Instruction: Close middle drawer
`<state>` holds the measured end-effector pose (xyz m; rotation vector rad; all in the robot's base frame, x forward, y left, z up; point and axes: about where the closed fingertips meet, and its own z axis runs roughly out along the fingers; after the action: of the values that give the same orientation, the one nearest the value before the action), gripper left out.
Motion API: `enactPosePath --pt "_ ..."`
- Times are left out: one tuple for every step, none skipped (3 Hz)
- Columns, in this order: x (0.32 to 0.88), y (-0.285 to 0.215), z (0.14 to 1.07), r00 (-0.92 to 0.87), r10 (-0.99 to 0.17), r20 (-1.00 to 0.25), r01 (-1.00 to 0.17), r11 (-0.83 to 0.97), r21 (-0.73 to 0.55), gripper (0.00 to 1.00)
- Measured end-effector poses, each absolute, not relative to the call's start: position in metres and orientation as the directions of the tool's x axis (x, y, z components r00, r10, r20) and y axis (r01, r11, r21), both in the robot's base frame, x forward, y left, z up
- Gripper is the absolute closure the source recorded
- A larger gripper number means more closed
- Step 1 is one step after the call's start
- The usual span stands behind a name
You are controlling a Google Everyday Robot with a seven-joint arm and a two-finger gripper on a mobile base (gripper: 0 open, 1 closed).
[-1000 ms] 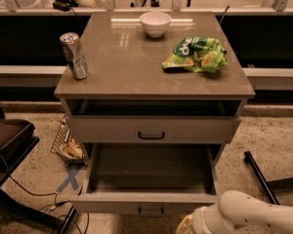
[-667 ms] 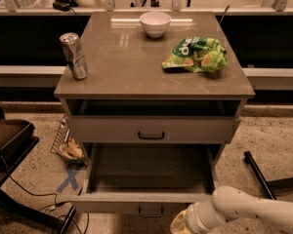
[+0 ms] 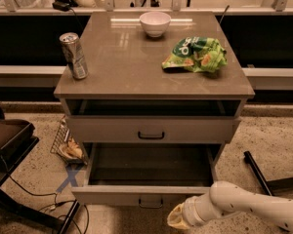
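The middle drawer [image 3: 118, 195] is pulled far out of the grey-beige cabinet. Its flat front panel faces me, with a small dark bar handle [image 3: 150, 204] at centre and the dark tray [image 3: 151, 164] open to view. Above it is the matching upper drawer front [image 3: 151, 129], with a dark gap over it. My gripper [image 3: 175, 220] is at the end of the white arm [image 3: 244, 207] that comes in from the lower right. It sits just right of the handle, close in front of the panel's lower edge.
On the cabinet top [image 3: 122, 67] stand a soda can [image 3: 74, 56], a white bowl [image 3: 155, 23] and a green chip bag [image 3: 196, 54]. A dark stand [image 3: 10, 145], a wire basket [image 3: 64, 145] and cables are on the left. A black bar [image 3: 256, 172] lies on the floor at right.
My arm has moved left and slightly down, bringing the gripper closer to the drawer's front panel and handle. The drawer stands less far open than before.
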<state>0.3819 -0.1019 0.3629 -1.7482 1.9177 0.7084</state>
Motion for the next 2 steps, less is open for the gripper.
enactPosePath --pt "0.406 -0.096 0.373 -0.077 -0.764 -0.64 -0.997 0.069 0.037 1.0" --pt "0.428 -0.089 0.383 -0.057 -0.766 -0.64 -0.997 0.072 0.002 1.0"
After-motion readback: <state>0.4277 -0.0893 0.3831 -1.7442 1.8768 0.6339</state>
